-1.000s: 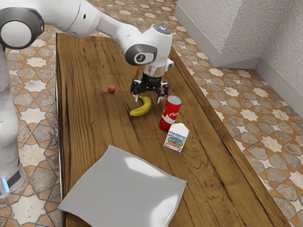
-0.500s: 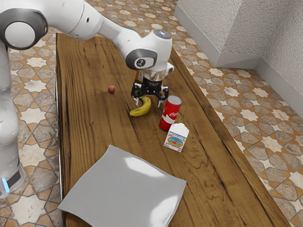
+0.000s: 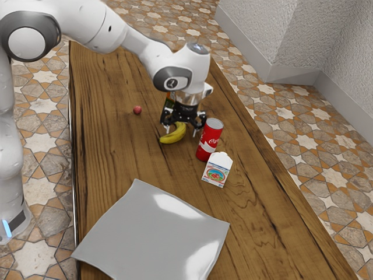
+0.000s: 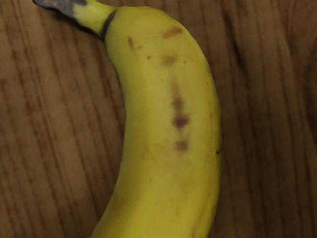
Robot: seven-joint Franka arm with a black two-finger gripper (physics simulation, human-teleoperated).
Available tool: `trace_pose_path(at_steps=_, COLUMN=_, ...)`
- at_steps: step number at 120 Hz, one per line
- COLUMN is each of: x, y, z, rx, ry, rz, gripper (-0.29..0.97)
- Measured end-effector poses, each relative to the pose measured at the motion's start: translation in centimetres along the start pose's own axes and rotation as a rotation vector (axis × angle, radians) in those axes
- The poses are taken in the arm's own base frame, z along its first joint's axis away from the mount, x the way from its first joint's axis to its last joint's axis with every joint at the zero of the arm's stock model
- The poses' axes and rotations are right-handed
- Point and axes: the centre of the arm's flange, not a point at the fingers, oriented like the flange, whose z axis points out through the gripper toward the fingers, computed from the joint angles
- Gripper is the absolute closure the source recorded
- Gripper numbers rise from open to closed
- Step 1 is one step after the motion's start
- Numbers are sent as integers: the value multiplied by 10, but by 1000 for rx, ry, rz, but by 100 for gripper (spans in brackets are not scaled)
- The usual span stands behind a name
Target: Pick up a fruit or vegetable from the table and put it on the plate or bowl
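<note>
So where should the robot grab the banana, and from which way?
Probably the thick middle of the banana, from straight above, pinching across its narrow width. It lies flat on the table, so only its top and sides are free, and the red can stands close beside it.

text log | red can: white flowing script down its side, Coca-Cola style, letters barely legible | small carton: coloured front label, wording too small to read
</note>
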Motion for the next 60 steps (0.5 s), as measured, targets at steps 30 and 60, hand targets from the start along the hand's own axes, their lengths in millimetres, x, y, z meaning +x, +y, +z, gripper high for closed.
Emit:
trace_pose_path(at_steps=30, x=0, y=0, z=2, rx=-5, ry=2, rz=6, gripper=2)
trace_pose_path(at_steps=60, x=1, y=-2, z=1, rx=-3, ry=0, rz=18, gripper=27)
